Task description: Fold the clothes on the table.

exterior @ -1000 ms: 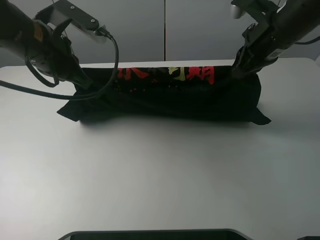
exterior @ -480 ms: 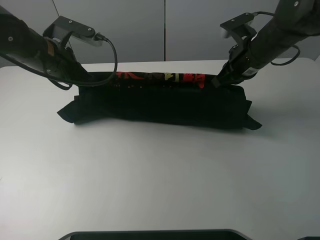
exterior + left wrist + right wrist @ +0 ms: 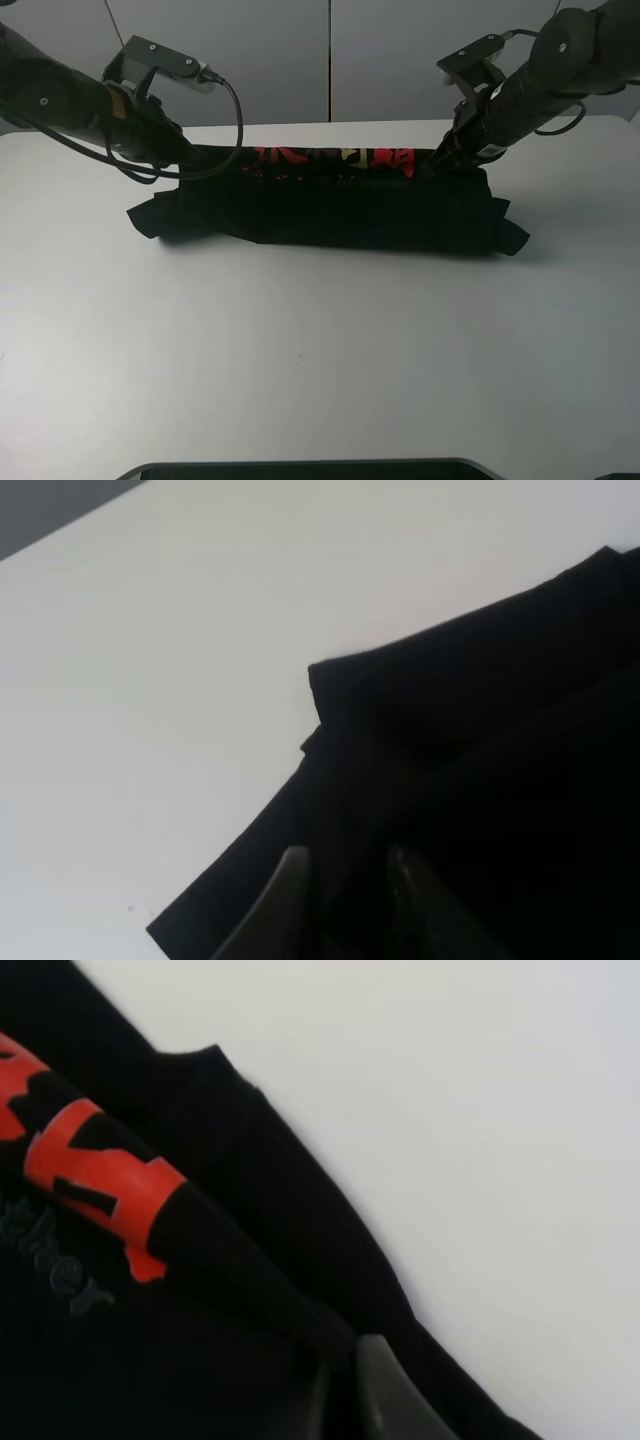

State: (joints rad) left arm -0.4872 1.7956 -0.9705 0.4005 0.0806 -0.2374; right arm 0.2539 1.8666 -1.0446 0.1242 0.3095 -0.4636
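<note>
Black cotton shirt (image 3: 330, 205) now lies as one long, low band across the far half of the table (image 3: 320, 350). A second ago it stood higher, its upper edge lifted and bulging between the two arms. Since then both grippers have come down towards the table's far edge and the fold has settled flatter. Only a thin strip of the red and yellow print (image 3: 335, 157) shows along the side nearest that far edge. A sleeve tip pokes out at each end, towards the table's left and right sides.

The left gripper (image 3: 178, 152) sits low over the table's far-left part. Its fingers (image 3: 290, 890) seem slightly parted with dark cloth between them, but I cannot tell whether they still pinch it or have let go. The right gripper (image 3: 440, 163), over the far-right part, is clenched, and by the look of the wrist view it still holds the folded edge.

I judge that this lengthwise fold is laid down and that release is beginning on the left. The band would still need folding across its length.
</note>
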